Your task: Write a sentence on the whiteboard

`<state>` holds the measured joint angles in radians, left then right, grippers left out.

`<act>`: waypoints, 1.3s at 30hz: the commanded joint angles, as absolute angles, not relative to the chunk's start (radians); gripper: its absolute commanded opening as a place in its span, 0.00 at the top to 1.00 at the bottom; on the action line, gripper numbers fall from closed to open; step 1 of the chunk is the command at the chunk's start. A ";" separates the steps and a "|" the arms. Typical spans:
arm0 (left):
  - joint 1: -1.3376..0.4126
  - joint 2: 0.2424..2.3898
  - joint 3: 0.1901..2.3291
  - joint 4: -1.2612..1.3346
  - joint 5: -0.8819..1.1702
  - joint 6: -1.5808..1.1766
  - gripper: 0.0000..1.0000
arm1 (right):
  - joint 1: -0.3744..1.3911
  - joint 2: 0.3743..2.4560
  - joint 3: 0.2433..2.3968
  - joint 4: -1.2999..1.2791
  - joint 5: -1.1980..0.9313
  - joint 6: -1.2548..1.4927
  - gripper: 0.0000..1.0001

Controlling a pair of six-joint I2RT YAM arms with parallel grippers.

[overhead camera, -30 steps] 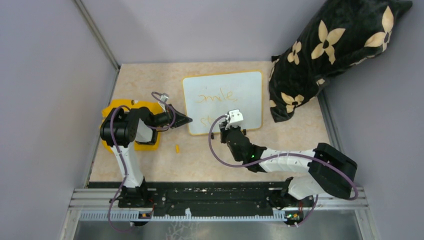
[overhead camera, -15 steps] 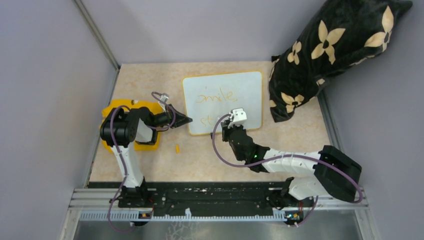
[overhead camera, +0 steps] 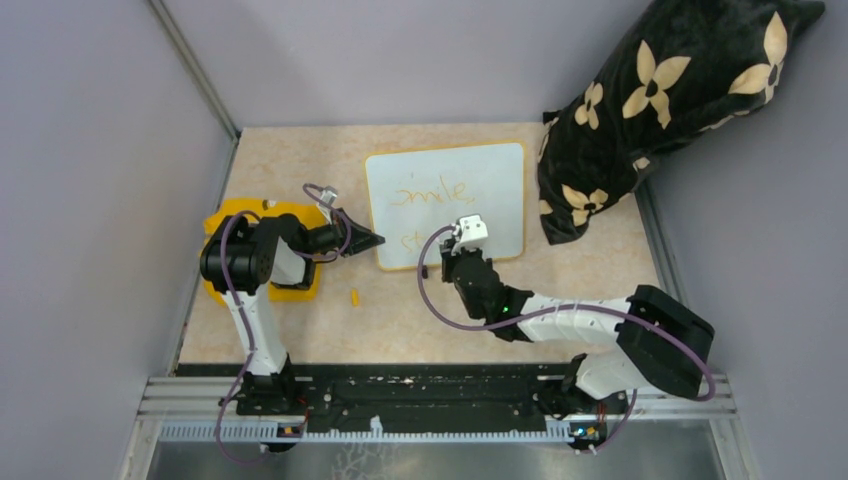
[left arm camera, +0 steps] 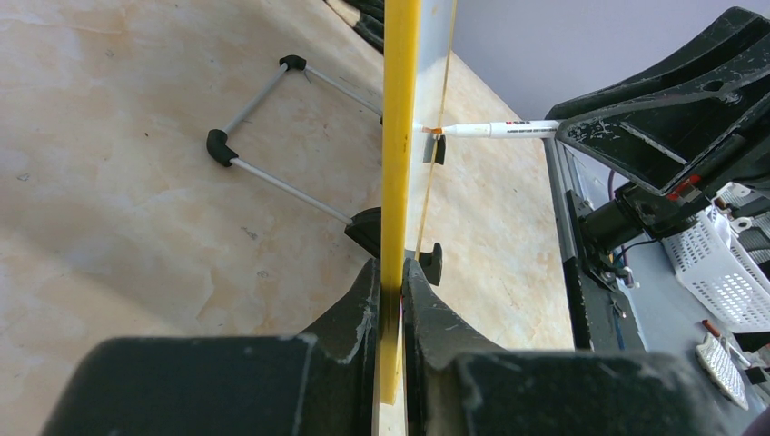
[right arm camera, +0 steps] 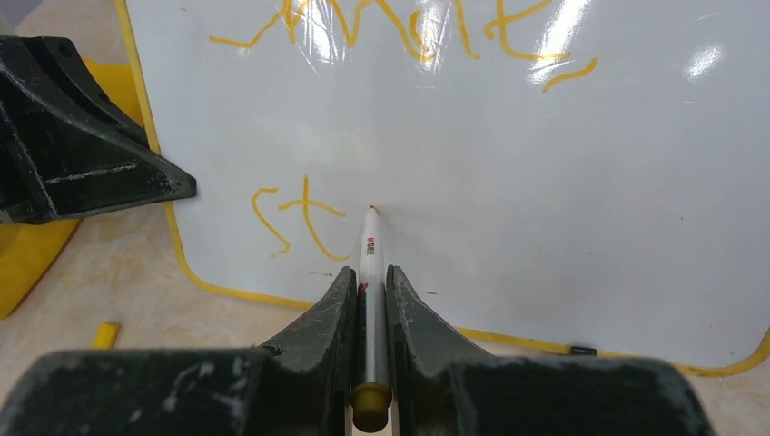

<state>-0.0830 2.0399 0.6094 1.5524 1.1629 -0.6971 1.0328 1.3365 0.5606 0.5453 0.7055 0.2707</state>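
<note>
White pen (right arm camera: 370,254) barrel is clamped between the fingers of the right pincer (right arm camera: 368,277), butt end toward the wrist and tip forward. The pen's long axis runs straight ahead of the pincer, in line with the fingers.

The tip meets the face of the board (right arm camera: 563,200) directly ahead, just right of the orange letters "st". These letters start the second line of the sentence (right arm camera: 313,211); the first line lies farther ahead, beyond the tip.

Bare board extends ahead and to the right of the pincer. The coming strokes should therefore run rightward, along the board's long axis. The right arm is the nearer one to the unfinished line.

The left pincer (left arm camera: 392,272) is clamped on the board's yellow rim, to the left of the right pincer, steadying the board on the desk (left arm camera: 136,182).

Task estimate: second line barely begun.
</note>
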 commanded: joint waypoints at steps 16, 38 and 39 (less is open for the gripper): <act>-0.086 2.047 0.626 1.610 1.126 -0.666 1.00 | 1.020 1.369 0.593 0.527 0.653 0.308 1.00; -0.087 2.046 0.626 1.609 1.126 -0.665 1.00 | 1.013 1.304 0.557 0.511 0.719 0.288 1.00; -0.087 2.046 0.625 1.609 1.127 -0.665 1.00 | 1.010 1.307 0.563 0.511 0.719 0.284 1.00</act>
